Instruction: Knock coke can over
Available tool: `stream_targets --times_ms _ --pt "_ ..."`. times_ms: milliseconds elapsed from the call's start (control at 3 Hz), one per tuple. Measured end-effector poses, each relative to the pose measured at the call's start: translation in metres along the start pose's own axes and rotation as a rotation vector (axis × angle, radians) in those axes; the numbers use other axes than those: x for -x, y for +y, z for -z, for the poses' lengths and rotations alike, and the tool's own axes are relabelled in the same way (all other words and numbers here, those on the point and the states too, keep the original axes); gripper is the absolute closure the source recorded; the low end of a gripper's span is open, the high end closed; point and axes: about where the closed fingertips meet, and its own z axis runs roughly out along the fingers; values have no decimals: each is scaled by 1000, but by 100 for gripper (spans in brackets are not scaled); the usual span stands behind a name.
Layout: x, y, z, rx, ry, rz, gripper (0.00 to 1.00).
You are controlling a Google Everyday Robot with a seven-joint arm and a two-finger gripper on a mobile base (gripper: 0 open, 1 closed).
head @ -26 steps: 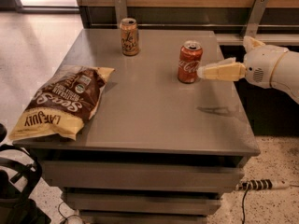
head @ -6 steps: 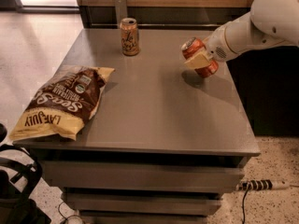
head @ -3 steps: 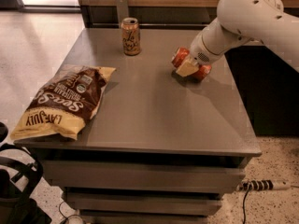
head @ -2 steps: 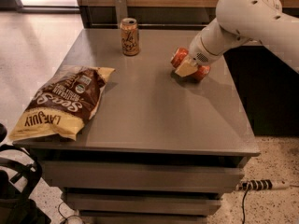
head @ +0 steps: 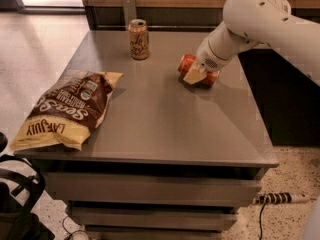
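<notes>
The coke can [head: 186, 63] is lying on its side at the far right of the worktop [head: 165, 124], with the tool [head: 194, 75] resting on it; I cannot tell whether it is clamping. It should be lifting clear gently, not rolling the can off

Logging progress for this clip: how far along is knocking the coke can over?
Done, by the look of it: the coke can lies on its side on the table, near the far right. In hand: the gripper sits low, right at the can, overlapping its middle in this view. Left: probably only pulling the arm away. The tan can stands upright.
</notes>
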Motion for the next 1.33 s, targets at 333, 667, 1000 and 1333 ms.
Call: stream_targets --times_ms 333,667,1000,1333 --pt "9 6 -12 39 8 28 100" --pt "11 5 -9 39 8 28 100" --pt "18 12 -21 80 17 55 100" --pt "22 10 -15 80 16 55 100"
